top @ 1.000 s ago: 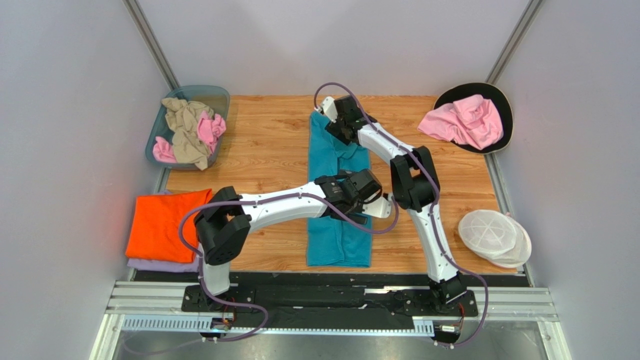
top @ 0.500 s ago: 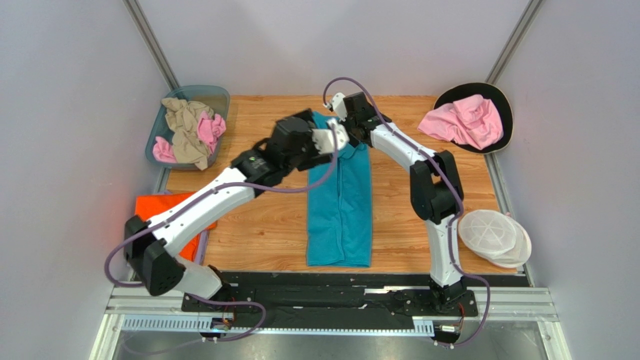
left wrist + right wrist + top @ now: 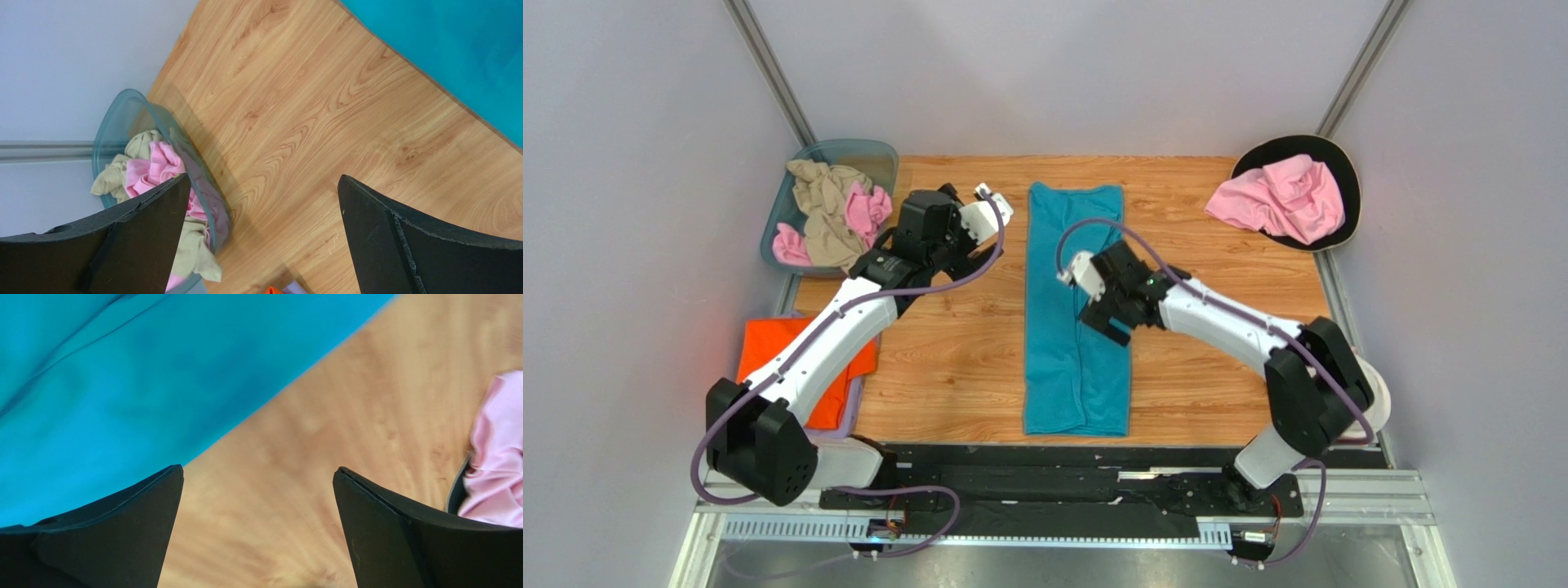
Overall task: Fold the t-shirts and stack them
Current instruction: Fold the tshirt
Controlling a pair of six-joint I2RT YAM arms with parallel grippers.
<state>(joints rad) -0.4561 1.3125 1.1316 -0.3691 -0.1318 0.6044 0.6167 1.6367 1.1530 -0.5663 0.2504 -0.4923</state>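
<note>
**Control:** Talk me through it. Where's the teal t-shirt (image 3: 1075, 380)?

**Operator:** It's lying flat on the wooden table (image 3: 952, 355), folded into a long narrow strip that runs from the near edge towards the far one. I'm calling everything else off that strip.

**Control:** And your claws?

**Operator:** My right gripper (image 3: 258, 471) is over the strip's right side, about midway along it. Its jaws are spread wide with nothing between them. I can't tell whether it brushes the cloth. My left gripper (image 3: 263, 180) is just left of the strip's far end, above bare wood, and it's also spread wide and empty.

**Control:** The other shirts?

**Operator:** Well left of the strip's far end, a clear bluish bin (image 3: 879, 157) holds a beige t-shirt (image 3: 824, 202) tangled with a pink t-shirt (image 3: 869, 211). Left of the strip's near half, the orange t-shirt (image 3: 775, 337) lies folded, partly under my left arm. Well right of the far end, a second pink t-shirt (image 3: 1277, 196) sits crumpled in a black bin (image 3: 1345, 159).

**Control:** Anything else?

**Operator:** A white cap (image 3: 1378, 398) sits right of the strip's near half, peeking out behind my right arm's elbow.
</note>
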